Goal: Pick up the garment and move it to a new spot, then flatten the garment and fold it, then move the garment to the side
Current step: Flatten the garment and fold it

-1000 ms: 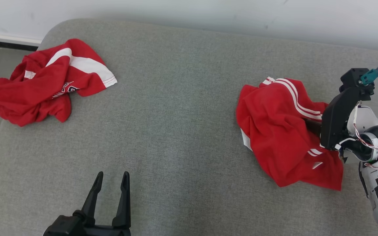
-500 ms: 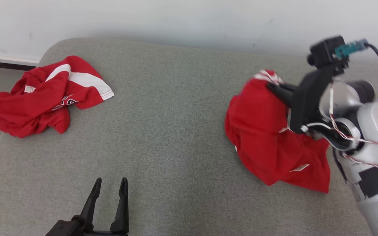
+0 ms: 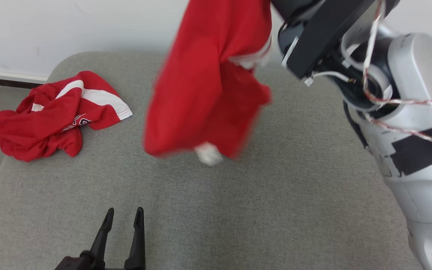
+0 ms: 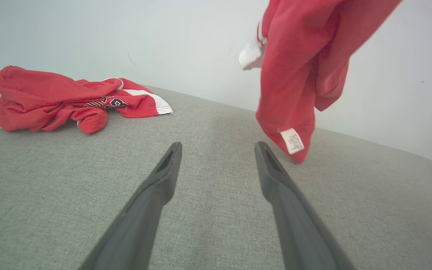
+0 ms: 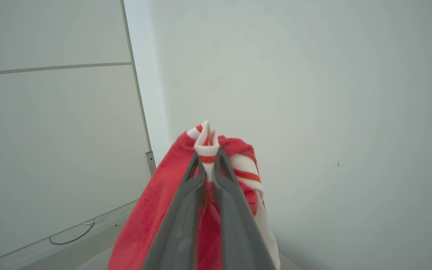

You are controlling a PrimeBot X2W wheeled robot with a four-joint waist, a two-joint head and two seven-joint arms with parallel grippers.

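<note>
My right gripper [image 5: 206, 157], pinched tight on the garment [image 3: 204, 93], holds it aloft mid-move; next, a quick swing down to lay it well to the right of my wide-open, empty left gripper [image 4: 218, 150].

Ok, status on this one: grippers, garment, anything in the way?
Copy: right gripper shut on garment, at its striped edge; left gripper open, empty. Garment hangs over grey cushion. Crumpled second red garment at cushion's left, apart.

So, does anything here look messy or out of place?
Nothing damaged. A second red garment lies crumpled at the grey cushion's far left corner, seemingly overhanging its edge. The held garment dangles bunched from the right gripper, pinched at its striped trim.
</note>
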